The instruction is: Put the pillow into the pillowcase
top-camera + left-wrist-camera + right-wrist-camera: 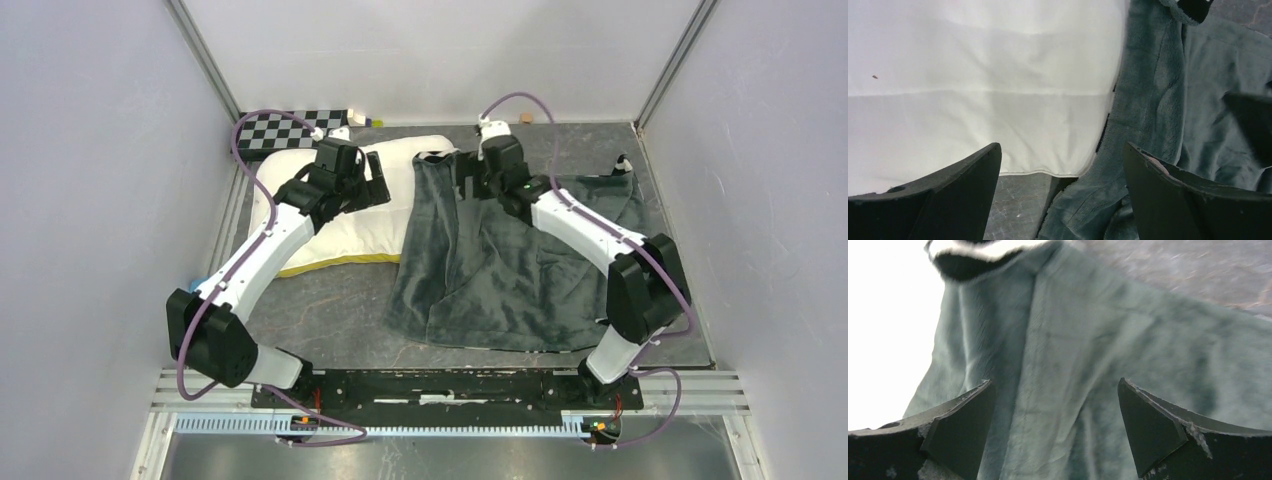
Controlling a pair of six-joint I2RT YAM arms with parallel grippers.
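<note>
Now, between grips on the stuffing step: left gripper (1062, 150) spread, empty, arm (270, 240) bent over the end of the pillow (345, 235), well clear of the bench. Then right gripper (1055, 385) spread too, arm (590, 225) stretched across grey plush. Next, likely: pinching the pillowcase edge open, drawing it over the pillow.

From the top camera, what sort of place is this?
Probably a lab robot cell: plain panel walls with metal framing, a checkerboard at the back, left arm and right arm bolted to a rail.
</note>
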